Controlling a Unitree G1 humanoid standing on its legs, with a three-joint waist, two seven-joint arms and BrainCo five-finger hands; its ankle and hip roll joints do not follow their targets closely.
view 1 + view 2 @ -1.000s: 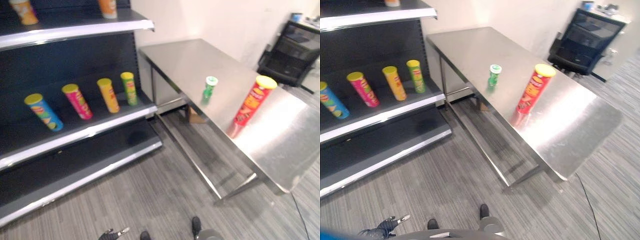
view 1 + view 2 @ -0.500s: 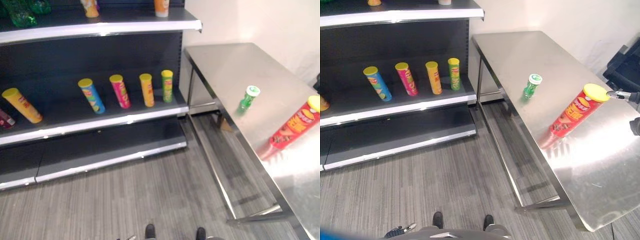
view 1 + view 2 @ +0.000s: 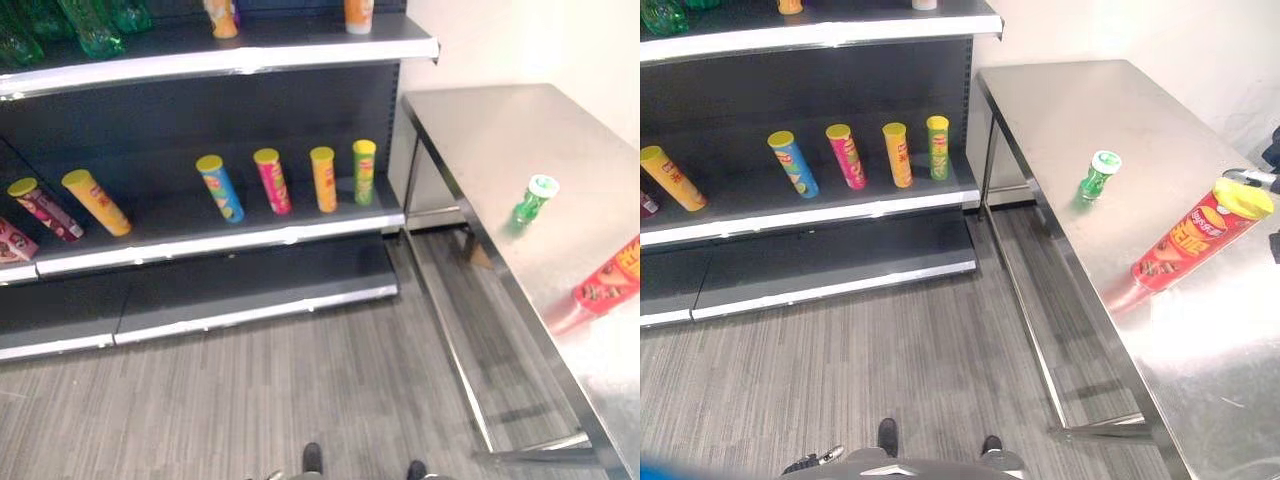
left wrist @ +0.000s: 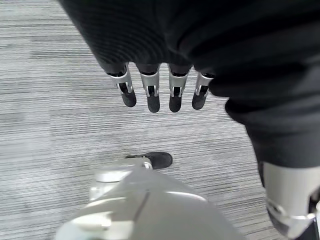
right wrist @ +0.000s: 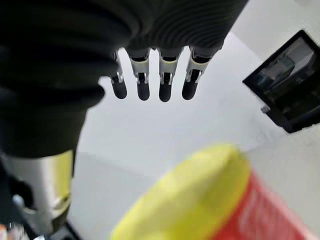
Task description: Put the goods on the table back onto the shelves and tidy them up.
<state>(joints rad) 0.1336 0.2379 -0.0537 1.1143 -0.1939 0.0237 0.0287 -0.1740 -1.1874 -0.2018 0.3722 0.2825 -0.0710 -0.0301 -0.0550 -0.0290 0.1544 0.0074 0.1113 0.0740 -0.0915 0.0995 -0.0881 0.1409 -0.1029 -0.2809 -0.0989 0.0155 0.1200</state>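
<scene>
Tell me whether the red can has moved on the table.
No. The red can keeps its place beside the green bottle on the table; the camera turned.

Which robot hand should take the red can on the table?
Right. The right robot hand is open just beside the red can; the left robot hand hangs open over the floor.

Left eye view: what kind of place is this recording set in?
Probably a mock shop set up in an office or lab: dark retail shelves stocked with crisp tubes, a bare steel table beside them, grey carpet floor.
</scene>
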